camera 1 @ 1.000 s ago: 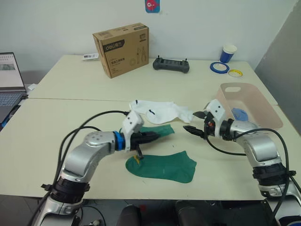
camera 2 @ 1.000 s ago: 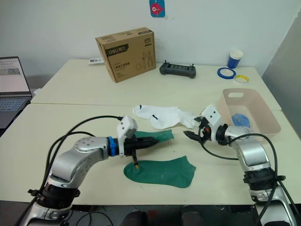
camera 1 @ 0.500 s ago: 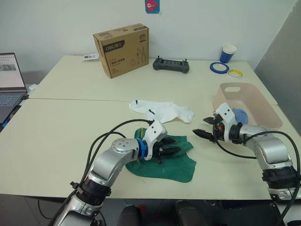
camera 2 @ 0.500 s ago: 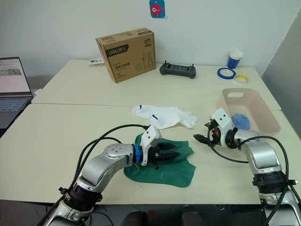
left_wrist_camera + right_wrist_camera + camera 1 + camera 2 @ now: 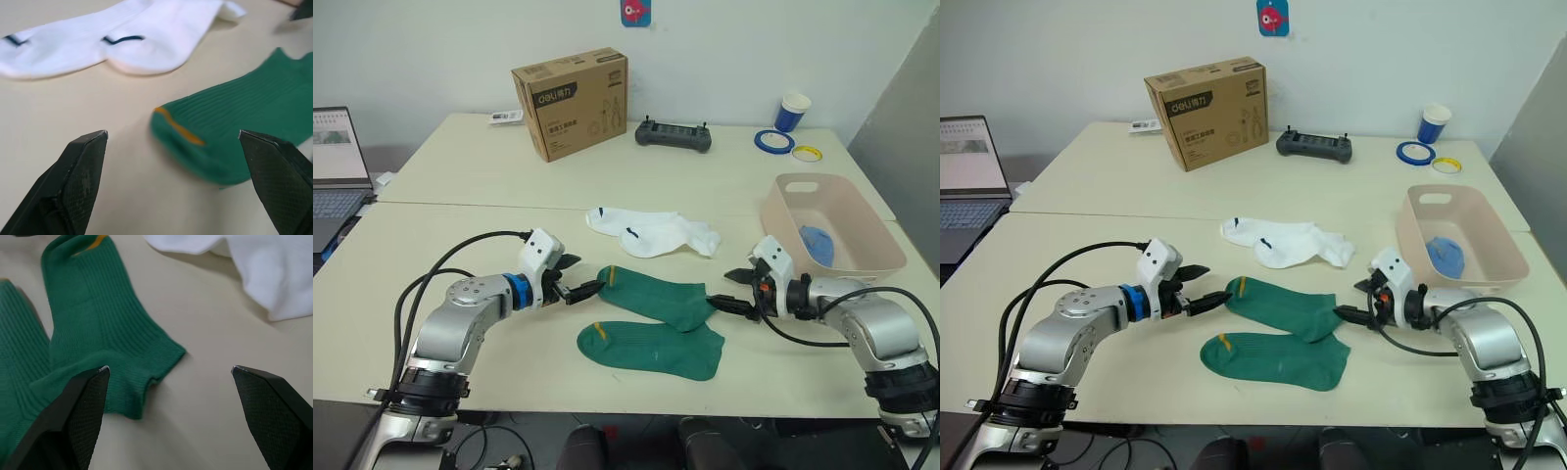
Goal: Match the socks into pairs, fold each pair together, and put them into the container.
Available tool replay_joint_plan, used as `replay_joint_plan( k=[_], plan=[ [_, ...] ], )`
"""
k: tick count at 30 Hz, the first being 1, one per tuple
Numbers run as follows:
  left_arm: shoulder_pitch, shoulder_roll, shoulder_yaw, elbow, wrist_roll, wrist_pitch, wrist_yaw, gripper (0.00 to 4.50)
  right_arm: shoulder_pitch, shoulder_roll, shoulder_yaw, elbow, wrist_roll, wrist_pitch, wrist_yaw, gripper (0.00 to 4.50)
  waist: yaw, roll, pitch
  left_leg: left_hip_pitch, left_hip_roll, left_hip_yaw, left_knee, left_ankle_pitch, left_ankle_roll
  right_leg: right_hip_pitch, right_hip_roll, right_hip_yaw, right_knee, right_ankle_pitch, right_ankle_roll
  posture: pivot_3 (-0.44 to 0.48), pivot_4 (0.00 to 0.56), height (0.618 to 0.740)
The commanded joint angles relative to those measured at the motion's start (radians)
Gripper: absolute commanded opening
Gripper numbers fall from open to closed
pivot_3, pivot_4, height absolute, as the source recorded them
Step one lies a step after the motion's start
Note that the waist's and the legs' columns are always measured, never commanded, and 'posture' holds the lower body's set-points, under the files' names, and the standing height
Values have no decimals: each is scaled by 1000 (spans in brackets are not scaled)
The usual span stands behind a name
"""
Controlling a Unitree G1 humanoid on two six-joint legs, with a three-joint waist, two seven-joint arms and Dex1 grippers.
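Green sock [image 5: 658, 299] between open grippers

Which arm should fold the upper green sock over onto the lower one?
Probably the left. The left tool is open right at the yellow-marked toe of the upper green sock, free to carry it over the lower green sock. The right tool sits open at the cuff end.

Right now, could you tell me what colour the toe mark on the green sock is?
Yellow-orange, on the green sock; clearest in the left wrist view.
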Motion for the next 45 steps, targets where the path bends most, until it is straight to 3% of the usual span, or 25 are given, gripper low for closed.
replay_joint_plan(
  k=[1,5,7,17,21,25,34,41,45],
  plan=[
    [-14,-27,-12,23,28,-41,17,4472,10,12,9,-22,7,2,-23,4289,4,0,0,0,0,0,0,0,0,0,0,0,0,0,0,0,150,740],
    [-15,-48,-30,52,44,-51,7,4472,14,22,36,-14,0,-2,-30,4289,6,0,0,0,0,0,0,0,0,0,0,0,1,0,0,0,150,740],
    [-14,-53,-45,52,50,-54,-8,4500,18,26,52,-14,13,4,-14,3698,6,0,0,0,0,0,0,0,0,0,0,0,1,0,0,0,150,740],
    [-18,-53,-41,40,53,-46,-22,1332,10,42,42,-8,29,-5,-6,33,5,0,0,0,0,0,0,0,0,0,1,0,1,0,0,0,150,740],
    [-9,-47,-18,-9,23,-11,-24,30,-15,8,14,2,53,1,30,0,5,0,0,0,0,-1,0,0,0,0,1,-1,1,0,0,0,150,740],
    [16,-34,19,-113,-39,77,-20,30,-45,-37,-14,-15,110,37,79,0,5,0,0,0,0,0,0,0,0,0,0,0,1,0,0,0,150,740],
    [179,18,183,-512,-326,442,49,30,-57,-176,-68,-148,323,213,211,0,3,0,0,0,1,-2,-1,0,0,0,1,-1,1,-1,0,0,150,740],
    [326,47,284,-653,-458,548,109,30,-5,-236,-104,-236,456,300,231,0,3,-1,0,0,1,-2,0,0,0,0,0,-1,1,-1,-1,0,150,740],
    [390,64,261,-643,-413,494,116,30,27,-238,-72,-251,454,285,211,0,3,-2,1,2,0,-1,1,0,0,1,-1,-1,0,-4,-7,0,150,740]
  ],
)
